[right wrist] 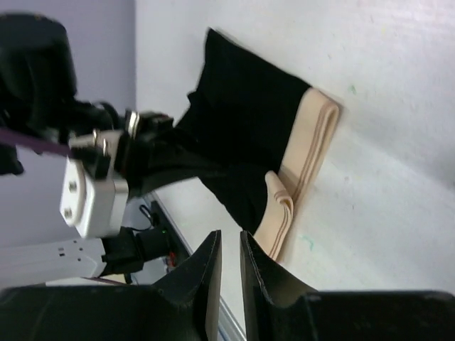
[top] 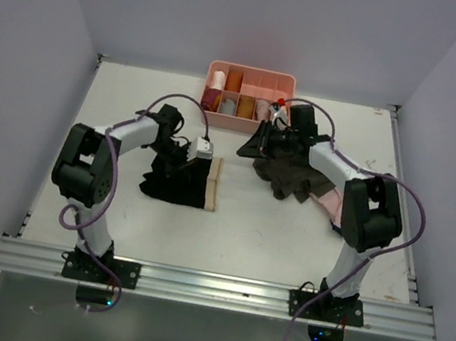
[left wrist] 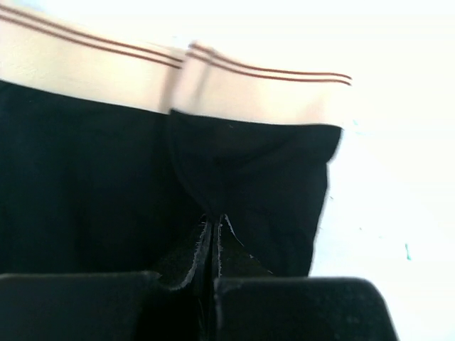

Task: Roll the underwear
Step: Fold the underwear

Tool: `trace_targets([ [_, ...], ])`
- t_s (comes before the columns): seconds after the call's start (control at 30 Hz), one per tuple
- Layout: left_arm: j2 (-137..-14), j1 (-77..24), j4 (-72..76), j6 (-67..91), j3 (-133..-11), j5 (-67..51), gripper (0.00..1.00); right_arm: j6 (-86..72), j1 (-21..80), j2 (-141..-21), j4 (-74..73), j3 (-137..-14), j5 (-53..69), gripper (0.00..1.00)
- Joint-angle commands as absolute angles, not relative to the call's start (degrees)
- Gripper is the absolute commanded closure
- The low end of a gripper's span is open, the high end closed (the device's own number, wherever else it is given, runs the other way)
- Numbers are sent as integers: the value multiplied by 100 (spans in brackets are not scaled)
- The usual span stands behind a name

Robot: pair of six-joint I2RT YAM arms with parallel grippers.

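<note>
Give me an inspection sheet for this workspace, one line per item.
Surface: white table, a few small marks.
Job's things: underwear, black, lying left of centre, partly folded, with its beige waistband towards the middle.
Clutter: olive-brown garment and pale pink garment heaped at right; pink tray at the far edge, rolled items in its compartments.
Grippers: left gripper shut on the underwear's black cloth; right gripper with its jaws a narrow gap apart, holding nothing.
Cables: purple cables loop along both arms.
Surroundings: pale walls on three sides; metal rail at the near edge.
</note>
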State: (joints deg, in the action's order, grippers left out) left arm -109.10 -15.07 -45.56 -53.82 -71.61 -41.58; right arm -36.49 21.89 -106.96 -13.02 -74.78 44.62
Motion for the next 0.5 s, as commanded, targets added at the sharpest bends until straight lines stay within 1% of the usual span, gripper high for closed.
trace_targets([
  [0.0, -9838, -1555, -4466, -6204, -6603, -4510, 100, -3997, 2276, -11125, -48, -7576, 4921, 80],
  [0.1, -9344, -1635, -4307, -6372, -6294, -4342, 100, -4551, 2399, -11652, 762, -7778, 5062, 81],
  [0.27, -8939, -1705, -4167, -6556, -6038, -4210, 100, -4675, 2759, -12146, 1160, -8086, 4974, 83],
  [0.37, -8877, -1766, -4087, -6566, -5977, -4140, 100, -4755, 2935, -12366, 1301, -8016, 5097, 84],
  [0.47, -8824, -1775, -4104, -6574, -5977, -4184, 100, -4737, 3006, -12296, 1485, -7691, 5194, 85],
])
